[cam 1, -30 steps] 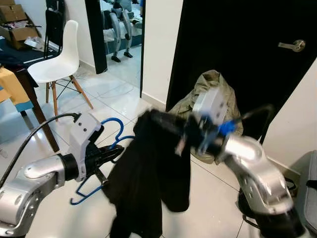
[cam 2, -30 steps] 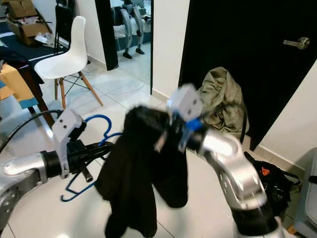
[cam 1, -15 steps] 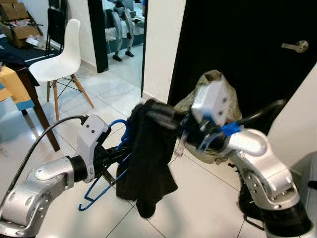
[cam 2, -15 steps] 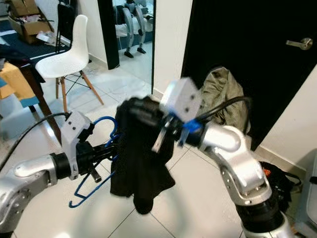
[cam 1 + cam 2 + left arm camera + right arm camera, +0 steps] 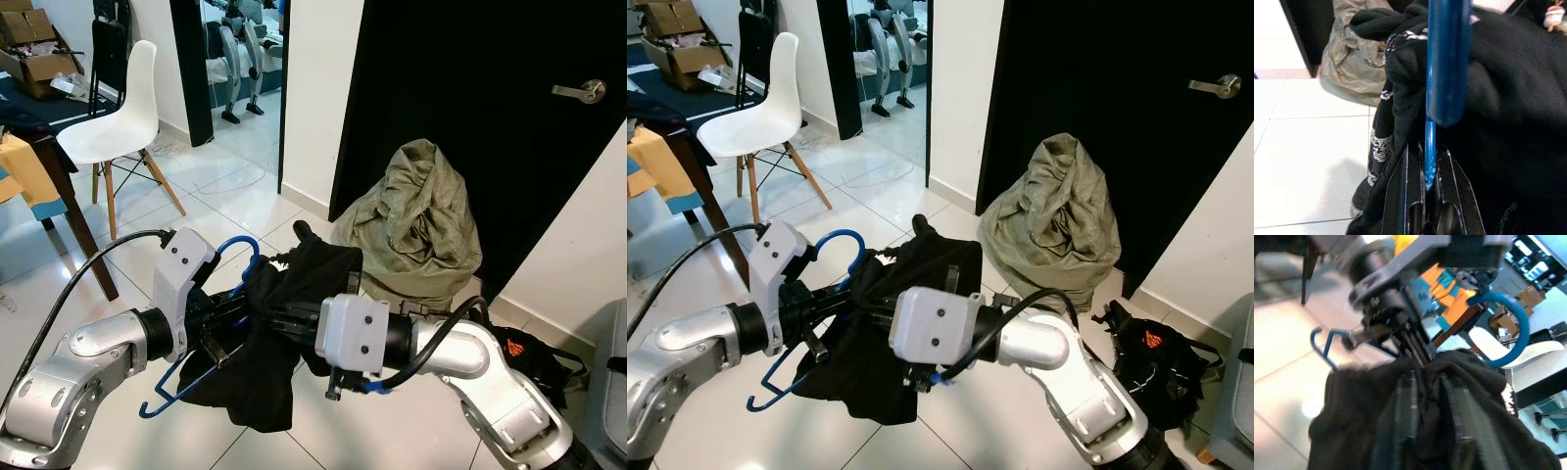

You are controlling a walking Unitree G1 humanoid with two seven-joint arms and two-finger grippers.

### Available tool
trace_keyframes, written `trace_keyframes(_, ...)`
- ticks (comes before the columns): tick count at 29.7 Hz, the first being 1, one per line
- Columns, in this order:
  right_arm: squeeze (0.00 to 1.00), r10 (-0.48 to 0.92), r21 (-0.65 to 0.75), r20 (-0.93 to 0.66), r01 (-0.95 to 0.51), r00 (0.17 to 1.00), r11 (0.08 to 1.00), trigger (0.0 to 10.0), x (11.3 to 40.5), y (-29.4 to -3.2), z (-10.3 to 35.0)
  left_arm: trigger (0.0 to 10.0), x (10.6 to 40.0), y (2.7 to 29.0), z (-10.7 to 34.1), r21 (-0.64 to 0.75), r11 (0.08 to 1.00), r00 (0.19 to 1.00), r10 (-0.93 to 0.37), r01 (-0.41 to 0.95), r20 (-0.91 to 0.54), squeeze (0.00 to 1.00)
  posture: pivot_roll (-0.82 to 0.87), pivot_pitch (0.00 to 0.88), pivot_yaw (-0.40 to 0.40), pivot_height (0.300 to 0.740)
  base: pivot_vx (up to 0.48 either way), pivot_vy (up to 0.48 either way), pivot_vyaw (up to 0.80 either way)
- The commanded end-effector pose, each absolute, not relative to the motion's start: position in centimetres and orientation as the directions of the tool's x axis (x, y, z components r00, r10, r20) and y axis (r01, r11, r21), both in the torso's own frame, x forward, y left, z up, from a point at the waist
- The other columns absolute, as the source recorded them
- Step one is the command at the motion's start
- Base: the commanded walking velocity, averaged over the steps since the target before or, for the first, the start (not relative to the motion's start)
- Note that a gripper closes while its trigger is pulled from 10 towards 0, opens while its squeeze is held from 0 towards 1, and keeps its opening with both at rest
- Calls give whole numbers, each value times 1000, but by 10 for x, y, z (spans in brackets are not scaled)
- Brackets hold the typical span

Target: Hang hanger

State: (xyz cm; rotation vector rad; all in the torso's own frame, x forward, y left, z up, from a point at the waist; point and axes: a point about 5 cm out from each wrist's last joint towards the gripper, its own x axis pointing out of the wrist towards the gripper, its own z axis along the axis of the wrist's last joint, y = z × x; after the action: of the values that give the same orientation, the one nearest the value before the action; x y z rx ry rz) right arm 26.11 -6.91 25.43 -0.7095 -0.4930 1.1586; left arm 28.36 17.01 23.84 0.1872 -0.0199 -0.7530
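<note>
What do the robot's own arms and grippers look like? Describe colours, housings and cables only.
Both arms are glossy silver with rounded segments and black joint rings. The left gripper has long black fingers behind a light grey box-shaped housing with small dark dots; a black cable loops from it back along the arm. The right gripper carries a similar grey box, with black cables and a blue fitting beneath it.

One blue hanger (image 5: 192, 377), one black garment (image 5: 274, 343), two grippers, left (image 5: 1425, 183) and right (image 5: 1427, 387), one white chair (image 5: 113, 122), one olive bag (image 5: 416, 225), one black door (image 5: 490, 127).
</note>
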Motion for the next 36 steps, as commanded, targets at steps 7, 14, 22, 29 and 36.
trace_keyframes(7, 0, 946, -538, 63, -788, 316, 299, 10000, 266, -91, 274, 10000, 282, 170, 239, 178, 716, 732, -681, 675, -35, 0, -16, 200, -52, 740, 0, 0, 0)
trace_keyframes(14, 0, 939, -571, 33, -765, 343, 299, 10000, 273, -116, 284, 10000, 279, 171, 239, 185, 698, 716, -696, 692, -50, 0, -23, 205, -53, 740, 0, 0, 0)
trace_keyframes(22, 0, 897, -683, 0, -655, 442, 323, 10000, 288, -128, 282, 10000, 255, 166, 257, 273, 516, 558, -824, 812, -101, 0, -12, 207, -62, 740, 0, 0, 0)
trace_keyframes(29, 0, 908, -685, 6, -660, 419, 308, 10000, 289, -114, 279, 10000, 259, 157, 283, 455, 431, 518, -852, 779, -80, 0, -7, 204, -68, 740, 0, 0, 0)
trace_keyframes(36, 0, 920, -682, -27, -680, 391, 270, 10000, 287, -114, 275, 10000, 267, 157, 295, 501, 412, 504, -862, 761, -56, 0, -16, 203, -75, 740, 0, 0, 0)
